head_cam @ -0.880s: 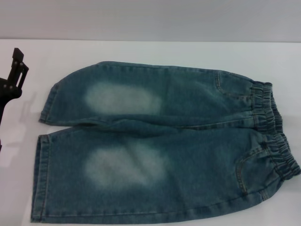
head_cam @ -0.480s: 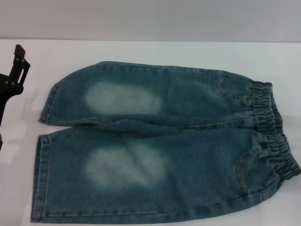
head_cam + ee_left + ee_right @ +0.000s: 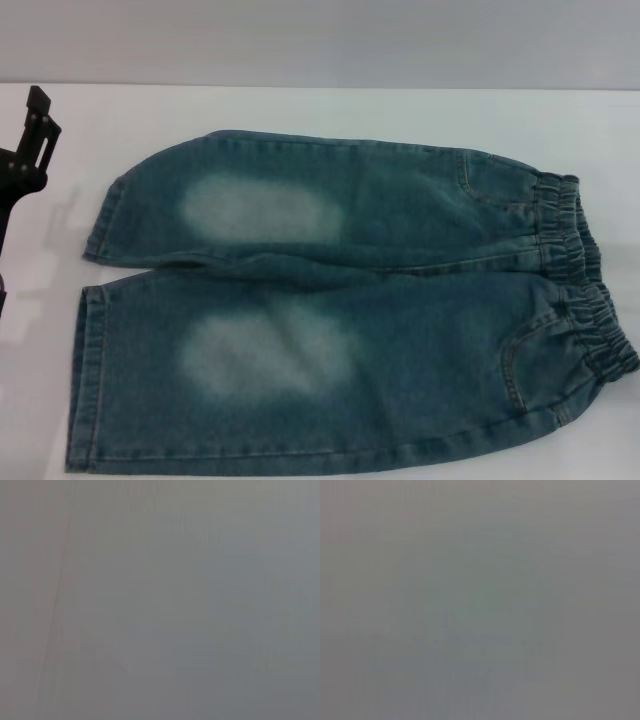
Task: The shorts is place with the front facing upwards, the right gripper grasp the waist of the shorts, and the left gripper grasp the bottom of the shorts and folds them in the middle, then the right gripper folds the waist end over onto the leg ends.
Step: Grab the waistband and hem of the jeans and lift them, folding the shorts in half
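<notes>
Lying flat, front up, on the white table [image 3: 330, 108], the denim shorts [image 3: 330, 300] look soft and floppy, so I expect sagging. My left gripper [image 3: 22, 175] waits beside the leg ends [image 3: 88, 330]; it is open. Good holds: those stitched hems and the elastic waist [image 3: 580, 280]. My right gripper is out of view.

L claw [image 3: 30, 150] cut off, shorts [image 3: 330, 300] too

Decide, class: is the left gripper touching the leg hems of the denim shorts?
Apart. In the head view, the left gripper sits at the table's left edge, with bare white table showing between it and the leg hems of the shorts.
</notes>
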You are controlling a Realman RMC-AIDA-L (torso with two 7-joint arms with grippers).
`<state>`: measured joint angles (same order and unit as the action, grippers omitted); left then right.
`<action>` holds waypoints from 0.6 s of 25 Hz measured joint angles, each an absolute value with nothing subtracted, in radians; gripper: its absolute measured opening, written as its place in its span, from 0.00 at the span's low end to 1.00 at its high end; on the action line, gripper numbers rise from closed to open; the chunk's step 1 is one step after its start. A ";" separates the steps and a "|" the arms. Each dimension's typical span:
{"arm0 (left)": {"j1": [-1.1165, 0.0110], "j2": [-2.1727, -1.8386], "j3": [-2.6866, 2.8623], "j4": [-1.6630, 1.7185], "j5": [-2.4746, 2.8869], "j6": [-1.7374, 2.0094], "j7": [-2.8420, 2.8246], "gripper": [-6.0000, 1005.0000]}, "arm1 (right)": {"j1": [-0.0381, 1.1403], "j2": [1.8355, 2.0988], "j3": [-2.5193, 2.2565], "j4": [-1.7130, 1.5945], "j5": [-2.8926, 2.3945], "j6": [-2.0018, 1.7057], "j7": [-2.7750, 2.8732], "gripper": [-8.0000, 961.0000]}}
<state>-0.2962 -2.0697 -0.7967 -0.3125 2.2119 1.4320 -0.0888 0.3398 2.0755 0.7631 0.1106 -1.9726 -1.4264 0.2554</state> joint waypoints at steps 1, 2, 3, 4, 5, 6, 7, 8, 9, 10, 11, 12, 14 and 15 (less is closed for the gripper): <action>-0.298 -2.070 -0.797 -0.313 2.212 1.428 -0.094 0.79 | 0.341 2.075 0.763 0.109 -1.973 -1.423 0.255 0.68; -0.300 -2.069 -0.797 -0.313 2.212 1.423 -0.099 0.79 | 0.342 2.074 0.764 0.108 -1.973 -1.419 0.255 0.68; -0.302 -2.069 -0.800 -0.313 2.211 1.419 -0.102 0.79 | 0.343 2.074 0.764 0.108 -1.973 -1.417 0.255 0.68; -0.303 -2.069 -0.805 -0.313 2.208 1.418 -0.103 0.79 | 0.343 2.074 0.764 0.108 -1.973 -1.416 0.255 0.68; -0.304 -2.069 -0.812 -0.313 2.204 1.417 -0.103 0.79 | 0.344 2.073 0.764 0.108 -1.973 -1.416 0.255 0.68; -0.304 -2.069 -0.819 -0.314 2.202 1.416 -0.103 0.79 | 0.344 2.073 0.764 0.107 -1.973 -1.416 0.255 0.68; -0.304 -2.068 -0.824 -0.316 2.201 1.417 -0.105 0.80 | 0.344 2.074 0.764 0.107 -1.973 -1.416 0.255 0.68; -0.304 -2.066 -0.825 -0.318 2.202 1.418 -0.111 0.80 | 0.344 2.074 0.764 0.107 -1.973 -1.416 0.255 0.68; -0.305 -2.064 -0.825 -0.317 2.204 1.420 -0.121 0.80 | 0.344 2.074 0.764 0.107 -1.973 -1.416 0.255 0.68; -0.306 -2.060 -0.824 -0.315 2.206 1.424 -0.137 0.80 | 0.344 2.074 0.764 0.107 -1.973 -1.416 0.255 0.68; -0.310 -2.054 -0.820 -0.308 2.208 1.425 -0.168 0.80 | 0.343 2.074 0.764 0.107 -1.973 -1.416 0.255 0.68; -0.315 -2.045 -0.817 -0.299 2.213 1.427 -0.209 0.80 | 0.343 2.074 0.764 0.107 -1.973 -1.416 0.255 0.68; -0.329 -2.022 -0.812 -0.271 2.237 1.429 -0.319 0.80 | 0.340 2.074 0.764 0.104 -1.973 -1.415 0.255 0.68; -0.341 -2.006 -0.812 -0.251 2.256 1.432 -0.386 0.80 | 0.339 2.075 0.764 0.101 -1.973 -1.414 0.255 0.68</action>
